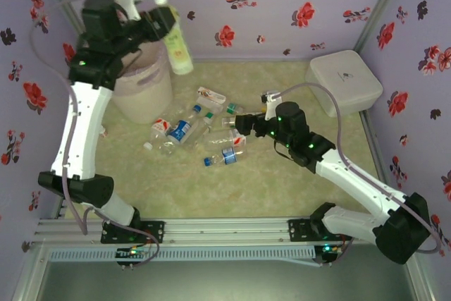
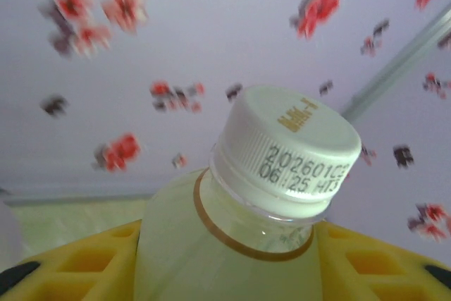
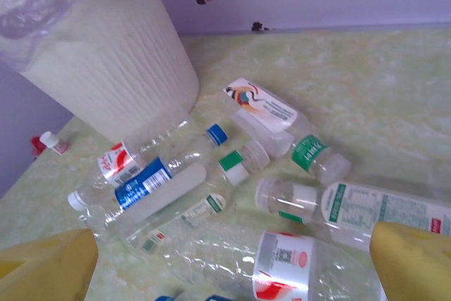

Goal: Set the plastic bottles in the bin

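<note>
Top external view: the white bin (image 1: 144,89) with its pinkish bag stands at the far left, its rim partly hidden behind the upraised left arm. The left gripper (image 1: 161,25) is blurred there. In the left wrist view its yellow fingers (image 2: 77,266) pinch the shoulders of a pale yellow-green bottle (image 2: 232,244), whose body is cut off below. That bottle hangs high by the bin's right rim. The right gripper (image 3: 229,266) is spread wide and empty, well above the heap of clear bottles (image 3: 211,188) beside the bin.
</note>
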Robot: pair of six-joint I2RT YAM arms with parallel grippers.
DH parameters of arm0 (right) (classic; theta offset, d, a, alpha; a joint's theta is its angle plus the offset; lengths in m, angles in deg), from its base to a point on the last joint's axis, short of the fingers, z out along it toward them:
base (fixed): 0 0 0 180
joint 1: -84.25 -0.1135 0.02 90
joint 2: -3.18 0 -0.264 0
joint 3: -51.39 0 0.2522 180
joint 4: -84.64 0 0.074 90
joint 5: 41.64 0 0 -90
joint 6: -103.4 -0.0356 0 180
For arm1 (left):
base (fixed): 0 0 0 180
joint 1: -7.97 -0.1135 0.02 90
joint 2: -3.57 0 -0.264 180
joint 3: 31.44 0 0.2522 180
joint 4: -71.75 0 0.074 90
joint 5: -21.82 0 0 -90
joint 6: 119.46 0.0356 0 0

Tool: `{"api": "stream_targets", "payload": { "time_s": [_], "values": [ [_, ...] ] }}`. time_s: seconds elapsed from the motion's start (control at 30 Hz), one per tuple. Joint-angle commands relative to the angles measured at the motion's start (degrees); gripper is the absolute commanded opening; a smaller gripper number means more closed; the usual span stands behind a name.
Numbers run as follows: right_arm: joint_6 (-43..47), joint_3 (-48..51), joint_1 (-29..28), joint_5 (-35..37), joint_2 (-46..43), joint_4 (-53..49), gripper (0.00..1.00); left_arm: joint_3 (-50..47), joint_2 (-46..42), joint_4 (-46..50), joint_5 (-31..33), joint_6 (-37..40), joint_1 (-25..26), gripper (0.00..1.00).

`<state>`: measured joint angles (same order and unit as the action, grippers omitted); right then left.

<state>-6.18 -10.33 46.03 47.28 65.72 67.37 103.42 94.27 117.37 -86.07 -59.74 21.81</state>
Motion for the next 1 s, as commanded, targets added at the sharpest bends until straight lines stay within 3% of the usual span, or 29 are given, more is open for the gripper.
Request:
{"api": "stream_targets", "payload": {
  "time_s": [0.0,0.2,0.43,0.77,0.97],
  "values": [
    [-0.13,0.68,0.37,1.95,-1.21,-2.23,0.99,4.31,2.16,3.95,4.62,4.19,-4.73,0.0],
    [0.76,0.59,0.57,2.75,-1.99,-4.76,0.99,11.08,8.29,5.21,12.79,6.24,-12.48,0.0],
    [1.37,0.62,0.68,4.93,-4.54,-8.22,0.99,27.05,24.77,17.28,13.54,13.94,-16.14,0.0],
    [1.47,-0.34,1.1,6.57,-4.58,-11.69,0.99,17.97,30.33,20.21,15.1,20.6,-14.46,0.0],
    [1.13,-1.43,1.17,6.97,-2.94,-13.19,0.99,6.37,30.31,14.52,15.1,20.21,-13.33,0.0]
  ]
}}
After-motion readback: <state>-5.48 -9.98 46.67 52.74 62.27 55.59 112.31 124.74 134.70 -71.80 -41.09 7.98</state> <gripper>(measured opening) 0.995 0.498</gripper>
